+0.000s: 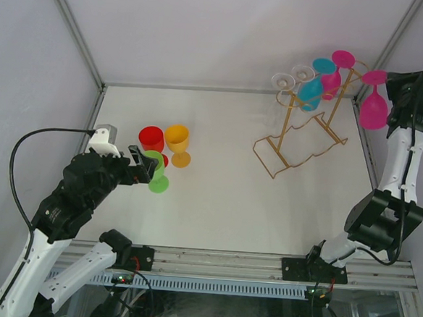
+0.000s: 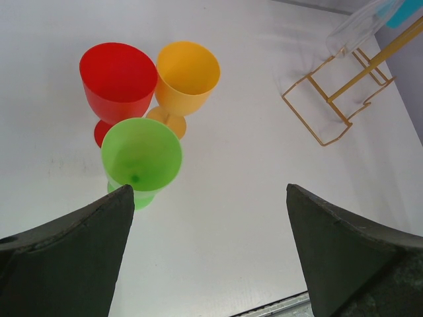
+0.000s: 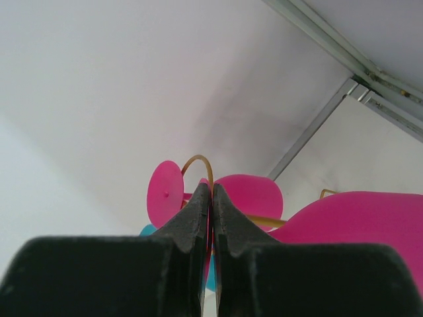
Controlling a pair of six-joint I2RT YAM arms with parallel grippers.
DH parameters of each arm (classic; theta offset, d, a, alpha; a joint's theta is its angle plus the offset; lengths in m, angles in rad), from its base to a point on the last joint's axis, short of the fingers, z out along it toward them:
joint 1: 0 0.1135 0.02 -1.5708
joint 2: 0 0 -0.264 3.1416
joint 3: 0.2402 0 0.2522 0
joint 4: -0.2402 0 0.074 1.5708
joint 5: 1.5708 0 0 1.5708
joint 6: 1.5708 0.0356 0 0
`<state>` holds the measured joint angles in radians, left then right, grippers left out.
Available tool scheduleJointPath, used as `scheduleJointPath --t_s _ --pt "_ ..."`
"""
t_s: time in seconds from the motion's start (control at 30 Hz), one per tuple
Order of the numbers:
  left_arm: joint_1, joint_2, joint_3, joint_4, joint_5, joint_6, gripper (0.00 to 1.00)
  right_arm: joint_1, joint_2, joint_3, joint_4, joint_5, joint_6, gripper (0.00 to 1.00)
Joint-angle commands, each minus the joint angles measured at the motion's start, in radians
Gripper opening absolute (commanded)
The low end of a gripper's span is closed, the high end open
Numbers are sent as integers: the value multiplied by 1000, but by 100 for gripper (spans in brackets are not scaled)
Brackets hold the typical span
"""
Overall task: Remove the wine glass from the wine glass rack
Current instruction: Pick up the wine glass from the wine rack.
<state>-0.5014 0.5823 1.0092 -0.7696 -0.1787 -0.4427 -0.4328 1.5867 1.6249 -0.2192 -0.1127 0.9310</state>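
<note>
At the far right of the table, top view: wine glass rack (image 1: 299,146), gold wire, upright. Four glasses hung bowl-down from its arms: two clear glasses (image 1: 283,81), one teal glass (image 1: 312,91), and one pink glass (image 1: 333,78); a second pink wine glass (image 1: 374,110) was off the rack, held by its base in the right gripper (image 1: 395,84). At the left, well apart from the rack: red glass (image 1: 152,138), orange glass (image 1: 177,140) and green glass (image 1: 157,176), all upright on the table, with the left gripper (image 1: 144,161) beside the green one.

Left wrist view: fingers spread wide, holding nothing.

Right wrist view: fingers pressed together below a gold loop arm (image 3: 198,164). They pinched the base of the second pink wine glass.

Progress, as judged: three glasses off; the outer pink wine glass now freed; four more on the rack.
</note>
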Motion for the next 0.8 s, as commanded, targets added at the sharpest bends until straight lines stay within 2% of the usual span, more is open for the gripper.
scheduleJointPath --t_s 0.0,0.17,0.27,0.33,0.53,0.63,0.77 --pt "7 -7 8 27 13 -4 100 -3 -92 -20 55 -40 -1 0" --pt "7 -19 7 22 12 -9 100 -5 -219 -124 53 35 -46 0" --pt "7 -30 0 21 3 -24 100 -7 -369 -288 140 89 -46 0" --pt "7 -42 -14 31 -2 -34 100 -8 -457 -375 171 35 -56 0" --pt "7 -38 -16 44 9 -40 100 -25 -703 -528 12 -194 -23 0" --pt "7 -33 -18 49 23 -43 100 -24 -819 -644 66 -293 49 0" --pt "7 -28 -27 74 56 -50 100 -21 -886 -657 0 -355 36 0"
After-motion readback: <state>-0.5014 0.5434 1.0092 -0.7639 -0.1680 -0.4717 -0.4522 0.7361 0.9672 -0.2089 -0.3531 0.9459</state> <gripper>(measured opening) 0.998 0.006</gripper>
